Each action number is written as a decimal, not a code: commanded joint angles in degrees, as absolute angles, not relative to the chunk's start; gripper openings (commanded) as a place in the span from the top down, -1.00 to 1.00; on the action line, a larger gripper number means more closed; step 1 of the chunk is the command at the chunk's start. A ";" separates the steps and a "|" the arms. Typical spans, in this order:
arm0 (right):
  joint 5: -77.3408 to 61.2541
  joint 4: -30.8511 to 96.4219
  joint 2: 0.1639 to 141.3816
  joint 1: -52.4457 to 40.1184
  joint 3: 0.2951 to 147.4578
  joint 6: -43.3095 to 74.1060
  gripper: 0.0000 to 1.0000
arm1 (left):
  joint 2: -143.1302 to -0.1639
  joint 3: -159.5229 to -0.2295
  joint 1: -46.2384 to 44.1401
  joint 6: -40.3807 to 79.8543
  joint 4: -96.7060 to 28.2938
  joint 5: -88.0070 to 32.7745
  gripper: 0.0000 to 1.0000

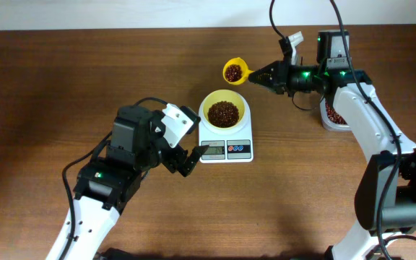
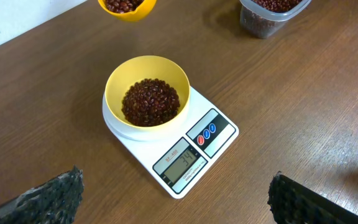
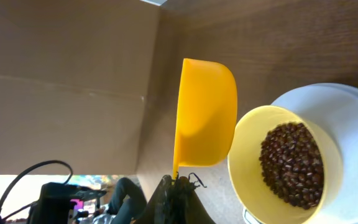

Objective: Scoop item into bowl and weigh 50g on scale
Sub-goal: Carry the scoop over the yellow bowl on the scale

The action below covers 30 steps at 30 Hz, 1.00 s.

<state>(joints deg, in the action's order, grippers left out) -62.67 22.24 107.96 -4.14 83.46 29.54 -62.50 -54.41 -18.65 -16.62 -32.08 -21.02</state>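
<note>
Wooden table [image 1: 85, 72], bowl [image 1: 223, 96] of beans [image 1: 223, 113] on scale [image 1: 226, 150]

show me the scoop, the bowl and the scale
scoop [image 3: 207, 112], right wrist view, on its yellow outer wall
bowl [image 2: 118, 84], left wrist view, on its bare inner wall
scale [image 2: 182, 163], left wrist view, on its grey display

The bowl [image 1: 224, 110] of beans [image 1: 223, 114] sits on the scale [image 1: 226, 149], scoop [image 1: 234, 71] behind it, container [image 2: 260, 25] well right.
</note>
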 commanded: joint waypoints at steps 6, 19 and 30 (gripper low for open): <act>-61.04 23.31 108.18 -4.89 84.16 16.95 0.92 | -62.67 -54.13 -18.35 -15.88 -31.99 -21.23 -0.98; -60.77 31.09 108.18 -6.09 84.16 -3.55 0.92 | -62.67 -54.13 -18.37 -15.88 -32.01 -21.23 -0.98; -60.75 31.09 108.18 -6.09 84.16 -17.85 0.92 | -62.67 -54.13 -18.35 -15.88 -32.01 -21.23 -0.98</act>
<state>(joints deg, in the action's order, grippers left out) -60.66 31.27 107.96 -5.52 83.46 -10.83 -62.50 -54.41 -18.65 -16.64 -32.08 -21.02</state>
